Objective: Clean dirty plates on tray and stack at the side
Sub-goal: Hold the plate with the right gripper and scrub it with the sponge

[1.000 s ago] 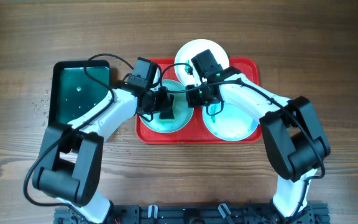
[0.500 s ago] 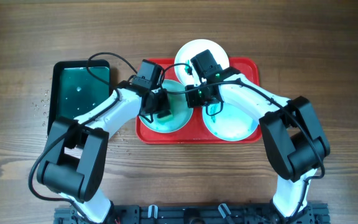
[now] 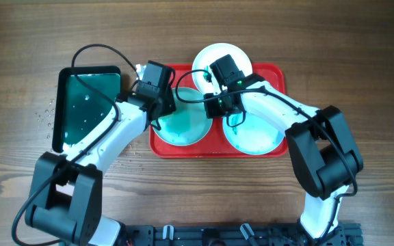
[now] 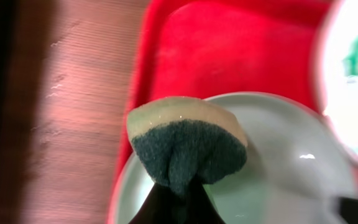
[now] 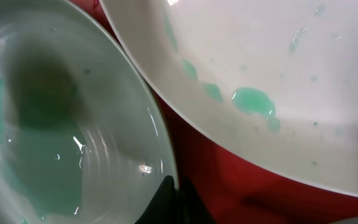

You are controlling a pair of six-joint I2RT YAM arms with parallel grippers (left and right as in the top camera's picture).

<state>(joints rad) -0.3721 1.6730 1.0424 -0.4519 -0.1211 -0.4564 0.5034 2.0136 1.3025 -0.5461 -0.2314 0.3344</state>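
Note:
The red tray [image 3: 276, 75] holds three plates. The white plate [image 3: 217, 58] lies at the back and has green smears [image 5: 253, 99]. One turquoise plate [image 3: 187, 126] lies front left, the other [image 3: 255, 135] front right. My left gripper [image 3: 161, 108] is shut on a sponge [image 4: 188, 146] with a dark green scouring face. It holds the sponge over the left plate's back-left rim [image 4: 166, 109]. My right gripper [image 3: 219, 108] is shut on the left turquoise plate's rim [image 5: 160, 149], beside the white plate.
A smaller dark green tray [image 3: 87, 102] holding liquid lies left of the red tray, with droplets on the wooden table [image 3: 43, 113] beside it. The white plate overhangs the red tray's back rim.
My left gripper has moved with the sponge from the middle of the left turquoise plate back and left to its rim. The right gripper has not moved.

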